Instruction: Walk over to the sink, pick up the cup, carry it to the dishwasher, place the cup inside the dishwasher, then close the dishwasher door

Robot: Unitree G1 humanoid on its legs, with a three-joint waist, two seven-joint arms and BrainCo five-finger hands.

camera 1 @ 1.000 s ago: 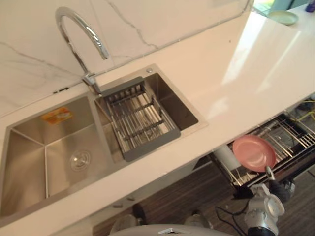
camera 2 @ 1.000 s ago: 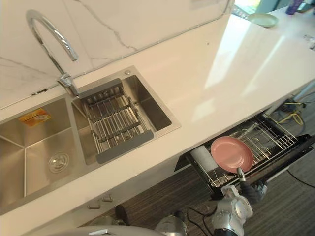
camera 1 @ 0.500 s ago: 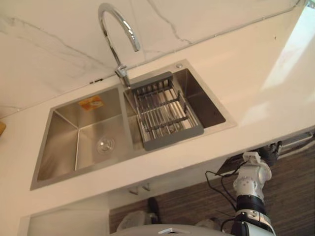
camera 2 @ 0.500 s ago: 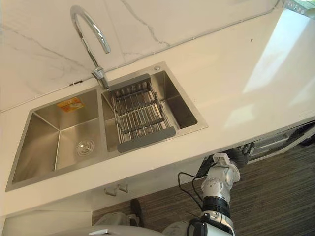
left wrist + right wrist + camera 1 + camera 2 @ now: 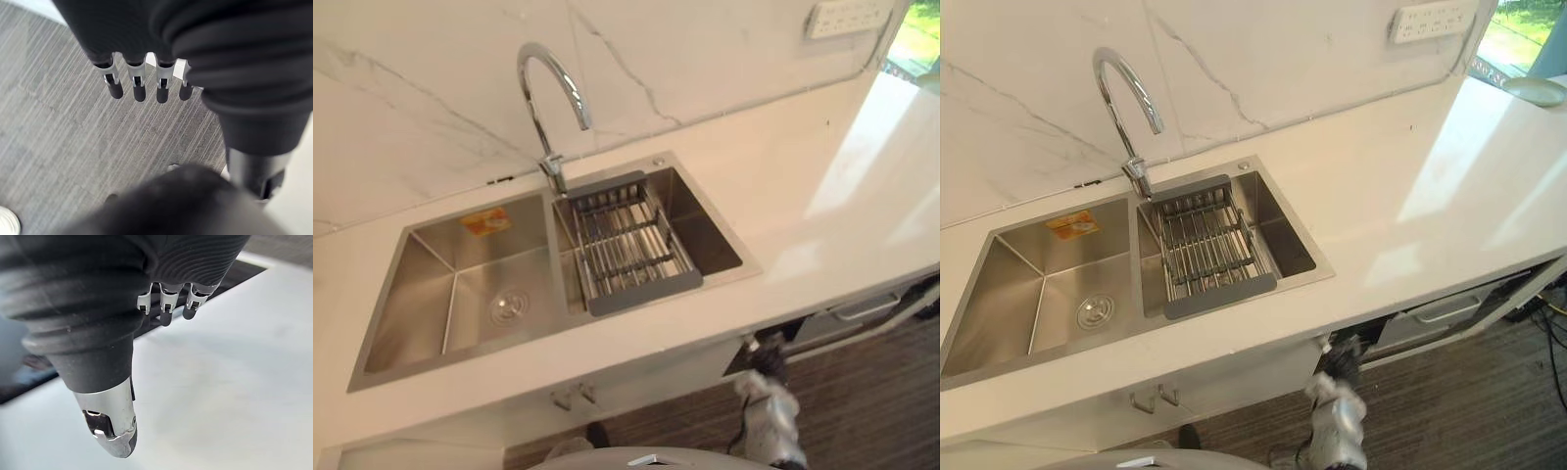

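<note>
My left hand (image 5: 139, 88) hangs open over the striped floor (image 5: 58, 122); my right hand (image 5: 110, 431), loose and empty, sits near the dishwasher (image 5: 1440, 313), right of the 2-basin sink (image 5: 1013, 304). I cannot tell where the cup is.

Place: a kitchen is showing.
Sink: a steel double-bowl sink (image 5: 421, 294) is sitting in the white table (image 5: 803, 176), toward 9 o'clock.
Tap: a curved chrome tap (image 5: 551, 166) is arching over it at 11 o'clock.
Rack: a wire draining rack (image 5: 626, 250) is resting across the right bowl.
Wall: marble-veined panels (image 5: 431, 88) are backing the table, with a socket strip (image 5: 1430, 20) at 1 o'clock.
Dish: a pale plate (image 5: 1535, 90) is lying at 2 o'clock.
</note>
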